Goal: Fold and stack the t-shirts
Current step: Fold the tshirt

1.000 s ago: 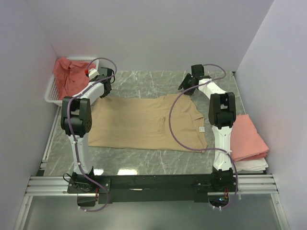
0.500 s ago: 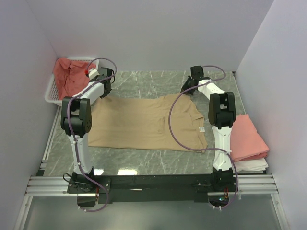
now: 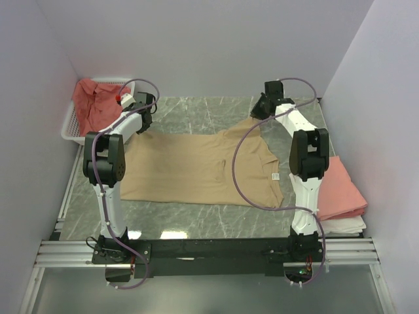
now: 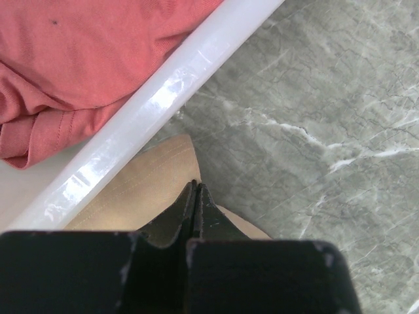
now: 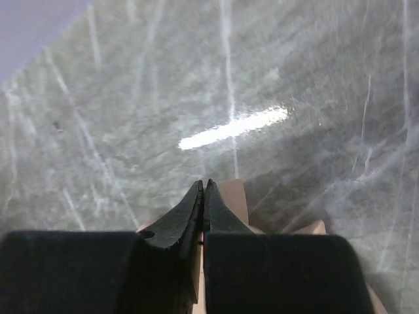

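Tan t-shirt [image 3: 190, 167] flat on the marble surface [image 3: 196, 114], long axis left to right, collar rightward, left claw [image 4: 195, 190] clenched on its far hem corner by the basket [image 3: 69, 129], right claw [image 5: 203, 190] pinching its far sleeve

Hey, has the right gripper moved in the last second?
Yes. The right gripper has shifted up and back toward the rear wall, drawing a corner of the tan t-shirt with it.

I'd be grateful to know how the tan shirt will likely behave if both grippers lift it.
Probably floppy: the tan shirt peaks toward the right gripper and should sag between grips. Likely light, being thin flat cloth. The left gripper pinches only a corner tip, so it may slip.
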{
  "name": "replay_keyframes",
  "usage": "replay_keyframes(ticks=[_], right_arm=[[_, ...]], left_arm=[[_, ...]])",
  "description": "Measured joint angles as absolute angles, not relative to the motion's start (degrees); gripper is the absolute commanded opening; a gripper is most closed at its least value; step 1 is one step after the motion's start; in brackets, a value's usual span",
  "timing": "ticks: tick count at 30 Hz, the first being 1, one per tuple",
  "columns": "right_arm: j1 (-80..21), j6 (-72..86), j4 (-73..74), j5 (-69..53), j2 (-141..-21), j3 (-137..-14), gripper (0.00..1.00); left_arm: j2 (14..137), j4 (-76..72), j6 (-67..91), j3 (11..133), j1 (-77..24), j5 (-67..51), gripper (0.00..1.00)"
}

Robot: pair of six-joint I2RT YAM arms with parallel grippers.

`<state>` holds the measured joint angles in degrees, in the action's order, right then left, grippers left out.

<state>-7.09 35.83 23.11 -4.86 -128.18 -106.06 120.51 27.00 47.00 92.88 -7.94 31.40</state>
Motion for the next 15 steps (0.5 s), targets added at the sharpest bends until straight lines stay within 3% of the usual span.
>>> replay_keyframes(ticks=[15], right_arm=[[-6.7,34.7,19.9,-4.5,-116.0,-95.7,0.0]], left_arm=[[118.9,27.2,47.8,91.3,-7.1,31.8,0.01]])
